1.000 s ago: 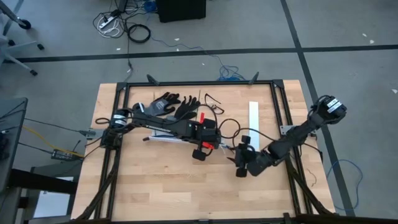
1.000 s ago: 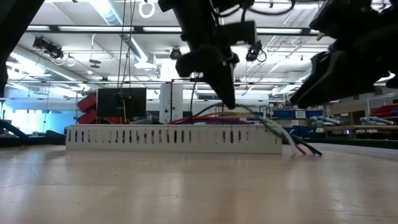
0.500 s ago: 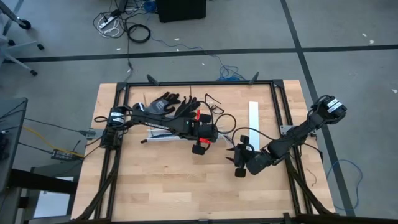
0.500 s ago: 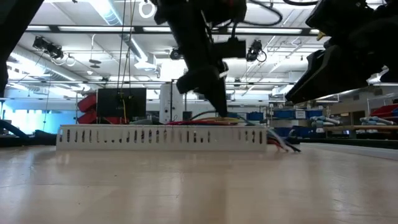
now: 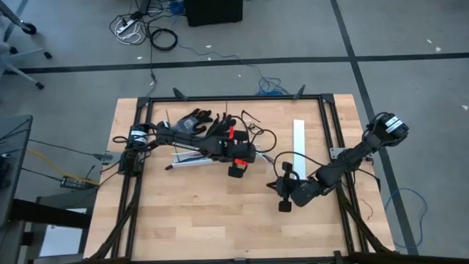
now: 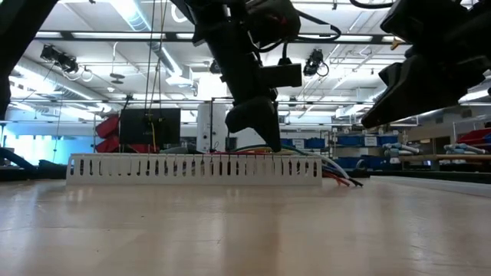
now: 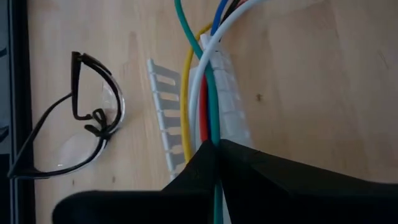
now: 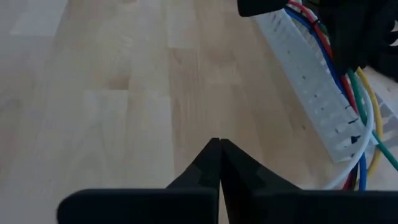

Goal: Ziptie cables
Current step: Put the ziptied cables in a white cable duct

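Hanging above pale wood-grain table [image 5: 190, 213]: right gripper [image 5: 282, 192], fingers pressed together, empty. Farther in, left gripper [image 5: 236, 170] clenched on thin glossy cables [image 7: 208, 93] lying along a white slotted plastic strip [image 6: 192, 169]. Beyond: safety glasses [image 7: 74, 118], black gloves [image 5: 198, 123].

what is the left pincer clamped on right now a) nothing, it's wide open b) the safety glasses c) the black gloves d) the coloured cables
d: in the left wrist view the left pincer is shut on the coloured cables, which run along the white slotted strip; the safety glasses lie apart beside it.
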